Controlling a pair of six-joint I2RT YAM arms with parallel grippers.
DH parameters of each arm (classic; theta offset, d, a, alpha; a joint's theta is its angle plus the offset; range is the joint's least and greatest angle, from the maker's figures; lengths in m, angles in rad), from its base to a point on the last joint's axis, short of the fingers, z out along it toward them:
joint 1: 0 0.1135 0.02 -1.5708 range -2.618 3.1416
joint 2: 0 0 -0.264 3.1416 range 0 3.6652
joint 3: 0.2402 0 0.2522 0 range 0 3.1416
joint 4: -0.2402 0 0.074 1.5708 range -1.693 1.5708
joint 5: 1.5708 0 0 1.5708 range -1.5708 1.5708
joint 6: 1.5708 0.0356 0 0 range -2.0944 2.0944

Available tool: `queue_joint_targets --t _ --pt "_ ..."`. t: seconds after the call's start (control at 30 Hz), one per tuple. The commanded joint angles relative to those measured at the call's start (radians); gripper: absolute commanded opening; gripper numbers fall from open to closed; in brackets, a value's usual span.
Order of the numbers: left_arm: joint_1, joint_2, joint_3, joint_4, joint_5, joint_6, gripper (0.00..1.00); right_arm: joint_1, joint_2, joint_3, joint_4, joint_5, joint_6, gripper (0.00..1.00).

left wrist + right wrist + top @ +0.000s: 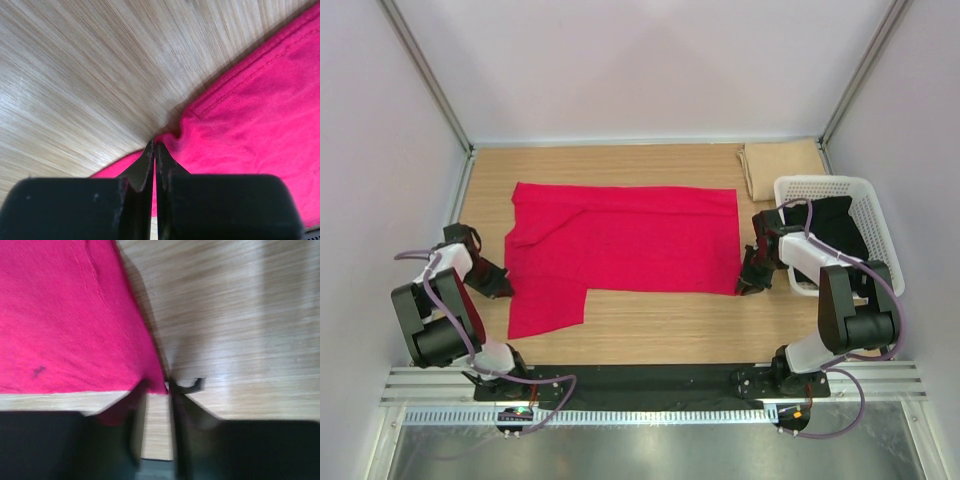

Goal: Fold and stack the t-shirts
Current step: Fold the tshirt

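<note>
The crimson red cloth t-shirt [620,240] lies flat on the pale wooden worktop [660,325], its long axis running left to right, with a flap jutting toward the near left. The left end effector [154,148] is clamped tight on a pucker of the shirt's left edge. The right end effector [167,386] stands narrowly parted around the near right corner.
</note>
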Motion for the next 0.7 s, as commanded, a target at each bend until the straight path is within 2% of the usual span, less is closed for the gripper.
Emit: queue_joint_targets --t 0.0,0.1,0.4,0.67 --pt "0.000 -0.051 -0.009 0.022 -0.003 0.016 0.00 0.005 0.005 -0.043 0.077 -0.018 0.037 0.21" --pt "0.002 -0.076 -0.011 0.009 -0.007 0.009 0.00 0.005 0.013 -0.045 0.082 -0.028 0.037 0.02" --pt "-0.001 -0.237 -0.001 -0.052 -0.010 -0.047 0.00 0.005 -0.090 0.053 -0.056 0.021 0.005 0.01" --pt "-0.025 -0.206 0.153 -0.069 0.009 -0.047 0.00 0.005 -0.030 0.225 -0.100 0.045 -0.009 0.01"
